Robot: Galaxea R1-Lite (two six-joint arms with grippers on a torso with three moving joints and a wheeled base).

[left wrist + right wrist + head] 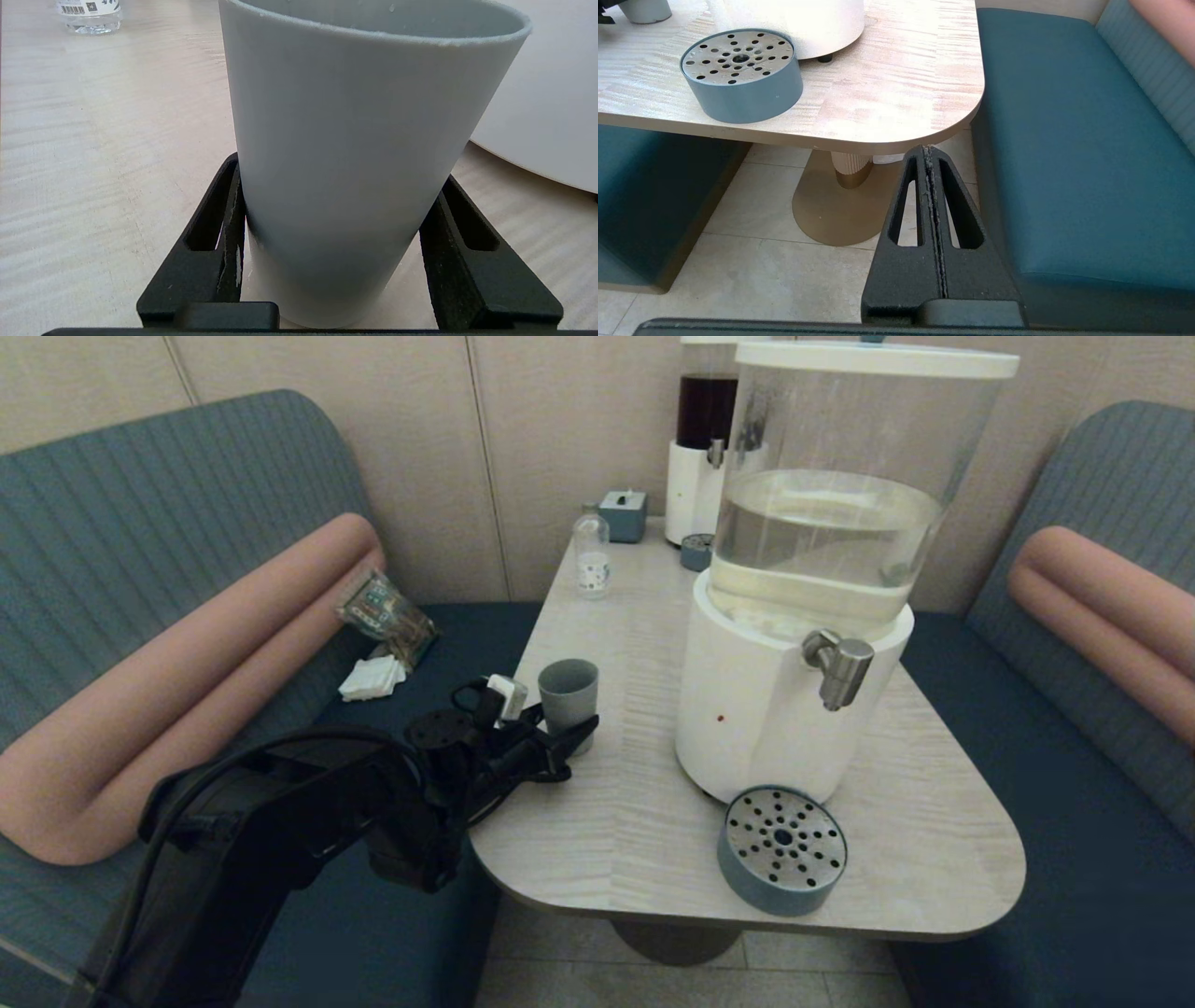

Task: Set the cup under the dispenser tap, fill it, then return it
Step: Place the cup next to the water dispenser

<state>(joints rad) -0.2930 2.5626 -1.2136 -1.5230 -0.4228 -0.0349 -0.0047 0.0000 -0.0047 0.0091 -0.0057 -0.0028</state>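
The grey-blue cup (568,693) stands upright on the table (607,821) near its left edge, left of the big white dispenser (747,709). My left gripper (565,730) reaches in from the left edge and is shut on the cup low on its wall. In the left wrist view the cup (345,130) fills the space between both black fingers (231,205), which touch its sides. The brushed-steel dispenser tap (845,672) juts out well to the right of the cup, over the round drip tray (782,849). My right gripper (929,154) hangs shut and empty below the table's right corner.
A small clear bottle (591,555), a blue box (624,515), a small drip tray (695,551) and the narrow dark-liquid dispenser (705,439) stand at the back. Padded benches flank the table. Napkins and a packet (385,616) lie on the left seat.
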